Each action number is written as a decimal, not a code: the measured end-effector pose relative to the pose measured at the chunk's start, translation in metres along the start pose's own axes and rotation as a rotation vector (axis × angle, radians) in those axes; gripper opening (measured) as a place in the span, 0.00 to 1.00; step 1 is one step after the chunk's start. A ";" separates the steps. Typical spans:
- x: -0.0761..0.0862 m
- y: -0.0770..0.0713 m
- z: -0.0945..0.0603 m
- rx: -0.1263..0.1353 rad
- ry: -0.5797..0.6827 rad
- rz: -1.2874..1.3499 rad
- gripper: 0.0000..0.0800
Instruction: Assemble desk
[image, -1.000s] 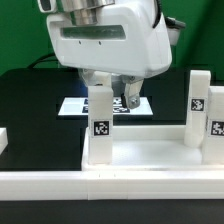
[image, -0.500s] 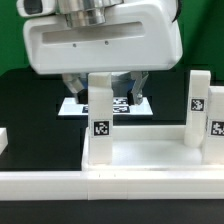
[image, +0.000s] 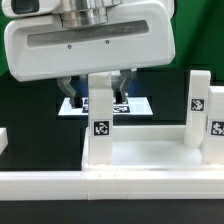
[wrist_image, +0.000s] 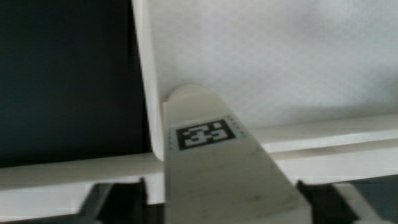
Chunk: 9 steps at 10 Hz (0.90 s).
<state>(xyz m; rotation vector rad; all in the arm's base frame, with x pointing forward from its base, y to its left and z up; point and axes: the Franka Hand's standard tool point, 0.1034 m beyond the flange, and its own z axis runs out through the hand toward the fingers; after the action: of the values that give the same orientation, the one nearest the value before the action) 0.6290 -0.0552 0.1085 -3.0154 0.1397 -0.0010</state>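
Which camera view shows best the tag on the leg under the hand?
The wrist view shows it best: the tag on the leg is large and unobstructed there. The exterior view shows a different tag, on the opposite face, smaller, but the whole upright leg on the tabletop, with the hand around its top.

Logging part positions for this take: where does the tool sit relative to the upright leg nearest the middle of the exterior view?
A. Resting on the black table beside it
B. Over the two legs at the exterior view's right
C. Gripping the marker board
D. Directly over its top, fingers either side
D: the tool hangs over the upright leg, whose top rises between the fingers, while the marker board lies flat behind.
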 end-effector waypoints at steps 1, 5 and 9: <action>0.000 0.002 0.000 -0.004 0.001 0.035 0.37; 0.004 -0.002 0.000 -0.009 0.030 0.658 0.37; 0.005 -0.002 0.002 0.100 0.014 1.327 0.37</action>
<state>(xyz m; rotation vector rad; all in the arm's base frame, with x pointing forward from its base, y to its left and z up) 0.6342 -0.0538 0.1065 -2.2335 1.9288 0.0857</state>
